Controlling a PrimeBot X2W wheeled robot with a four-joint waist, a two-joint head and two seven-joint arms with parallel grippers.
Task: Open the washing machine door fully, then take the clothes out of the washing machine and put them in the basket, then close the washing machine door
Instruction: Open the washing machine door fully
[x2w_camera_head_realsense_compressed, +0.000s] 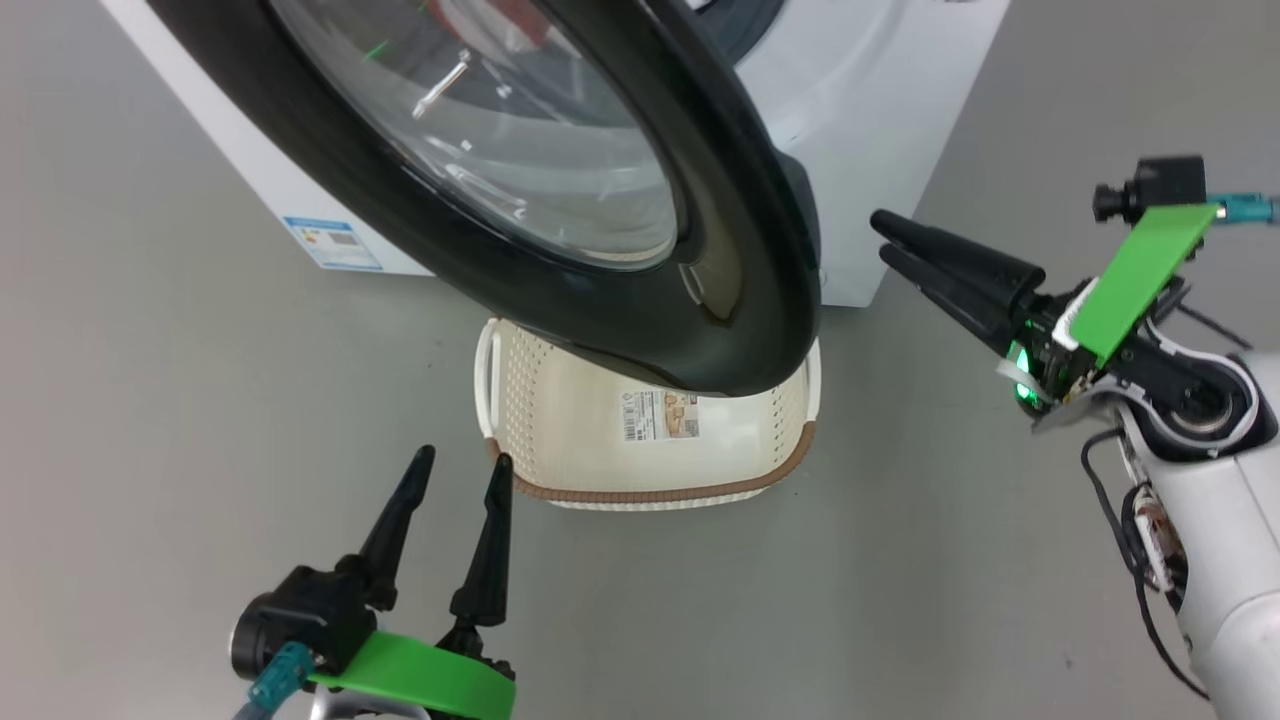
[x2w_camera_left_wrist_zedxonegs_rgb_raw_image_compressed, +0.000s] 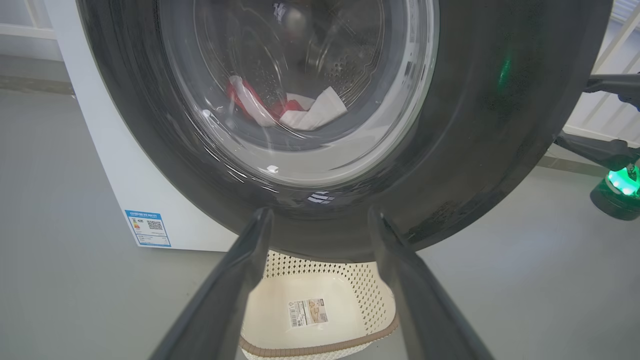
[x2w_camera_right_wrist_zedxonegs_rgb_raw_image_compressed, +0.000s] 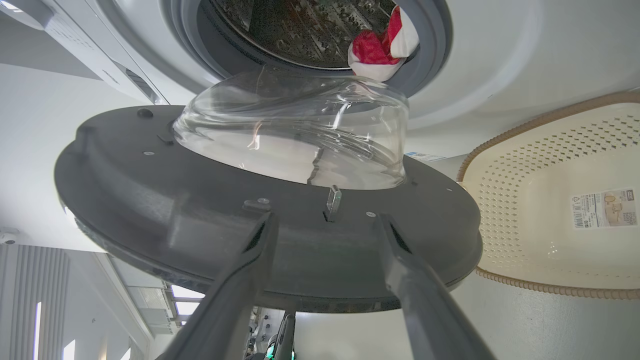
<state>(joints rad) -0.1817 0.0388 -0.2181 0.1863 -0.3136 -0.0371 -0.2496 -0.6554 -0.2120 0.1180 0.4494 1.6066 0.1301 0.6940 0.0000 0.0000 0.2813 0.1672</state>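
Door: the washing machine door (x2w_camera_head_realsense_compressed: 560, 200) is swung partway out. In the head view its glossy black rim and glass bowl hang right over the back of the basket.
Washer: the washing machine (x2w_camera_head_realsense_compressed: 870, 120) stands on the grey floor (x2w_camera_head_realsense_compressed: 200, 400), with a blue label (x2w_camera_head_realsense_compressed: 332, 243) at its lower corner.
Clothes: the red and white clothes (x2w_camera_left_wrist_zedxonegs_rgb_raw_image_compressed: 290, 107) are inside the drum, down at the front lip. The left wrist view shows them through the glass, and the right wrist view shows them right by the grey ring (x2w_camera_right_wrist_zedxonegs_rgb_raw_image_compressed: 430, 60).
Basket: the basket (x2w_camera_head_realsense_compressed: 650, 495) is on the floor in front of the washer, its far end tucked under the door, and the paper label (x2w_camera_head_realsense_compressed: 660, 415) on its bottom is showing.
Left gripper: the left gripper (x2w_camera_head_realsense_compressed: 464, 457) has its 2 fingers spread wide with nothing between them, sitting just beside the basket's near left corner.
Right gripper: the right gripper (x2w_camera_head_realsense_compressed: 881, 236) has its fingers apart and is holding nothing. It points at the door's free edge with a small gap, and its own camera looks at the door's inner face and the metal latch hook (x2w_camera_right_wrist_zedxonegs_rgb_raw_image_compressed: 332, 200).
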